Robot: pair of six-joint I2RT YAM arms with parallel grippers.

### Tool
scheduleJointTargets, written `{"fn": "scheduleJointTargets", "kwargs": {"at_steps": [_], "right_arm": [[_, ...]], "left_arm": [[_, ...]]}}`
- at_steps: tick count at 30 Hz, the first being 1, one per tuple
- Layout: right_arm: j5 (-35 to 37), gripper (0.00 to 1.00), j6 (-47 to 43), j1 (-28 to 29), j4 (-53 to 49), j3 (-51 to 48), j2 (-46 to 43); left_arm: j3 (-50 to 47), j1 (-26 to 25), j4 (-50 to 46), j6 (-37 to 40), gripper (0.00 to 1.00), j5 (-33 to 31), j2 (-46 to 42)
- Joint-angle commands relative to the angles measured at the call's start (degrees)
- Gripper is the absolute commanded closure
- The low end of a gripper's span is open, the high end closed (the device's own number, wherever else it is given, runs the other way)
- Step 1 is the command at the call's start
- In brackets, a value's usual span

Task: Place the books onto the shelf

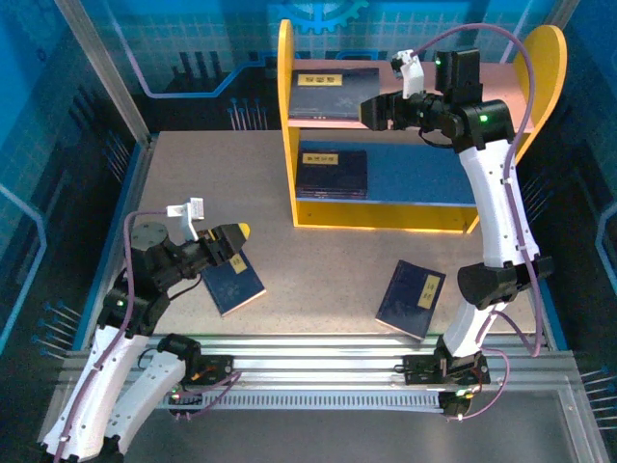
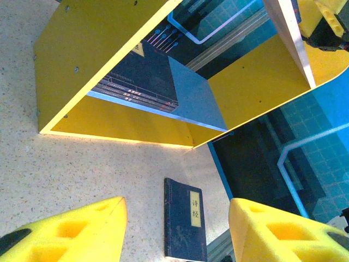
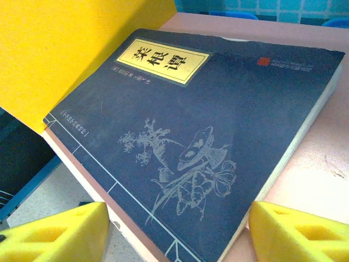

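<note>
The books are thin paperbacks, probably light and a little bendable, with smooth covers. Lying flat they offer little to grip, so I think a free corner or a long edge is the best place to take hold.

The shelf [image 1: 289,125] carries one book [image 3: 218,125] on its top board [image 3: 327,164], close to the yellow side panel, and a small stack [image 1: 333,172] on the blue lower board [image 1: 415,174]. Two more books [image 1: 236,283] [image 1: 412,299] lie well apart on the tabletop [image 1: 318,256].

The right pincer [image 3: 177,234] stands wide and empty just before the top book. The left pincer [image 2: 177,218] is half open over the left book and holds nothing.
</note>
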Motion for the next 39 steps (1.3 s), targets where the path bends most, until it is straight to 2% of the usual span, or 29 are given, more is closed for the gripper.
{"fn": "scheduleJointTargets", "kwargs": {"at_steps": [1,5,9,13,18,20,23,27,35,39], "right_arm": [[-0.4,0.3,0.2,1.0,-5.1,-0.2,0.9],[-0.5,0.3,1.3,-0.6,-4.4,-1.0,-0.3],[-1.2,0.29,2.3,-3.0,-1.8,-5.4,-4.4],[-0.9,0.29,2.6,-4.3,1.4,-12.9,-10.3],[1.6,0.29,3.8,-2.9,6.7,-26.1,-20.2],[5.7,0.29,4.1,0.0,8.5,-31.9,-25.4],[12.5,0.28,4.8,7.5,11.3,-41.7,-32.7],[16.4,0.3,9.2,16.2,16.7,-55.3,-38.9],[24.7,0.34,19.3,31.4,32.2,-77.5,-39.3],[24.7,0.36,24.4,35.7,36.4,-81.4,-34.3]], "left_arm": [[0.8,0.7,0.1,0.7,0.47,0.8,-0.6],[1.2,0.7,-1.7,1.0,0.47,-0.5,-0.6],[2.1,0.7,-7.2,0.9,0.44,-4.9,-0.2],[2.6,0.7,-14.7,-0.6,0.44,-10.3,0.9],[-1.7,0.7,-17.9,-6.2,0.43,-15.2,-0.1],[-4.5,0.7,-18.4,-8.6,0.43,-17.2,-1.0],[-8.7,0.7,-20.4,-11.6,0.43,-20.9,-2.1],[-13.7,0.7,-21.0,-15.6,0.43,-23.7,-2.7],[-18.4,0.7,-21.7,-20.2,0.43,-24.9,-2.5],[-18.9,0.7,-22.9,-22.7,0.45,-23.5,-1.0]]}}
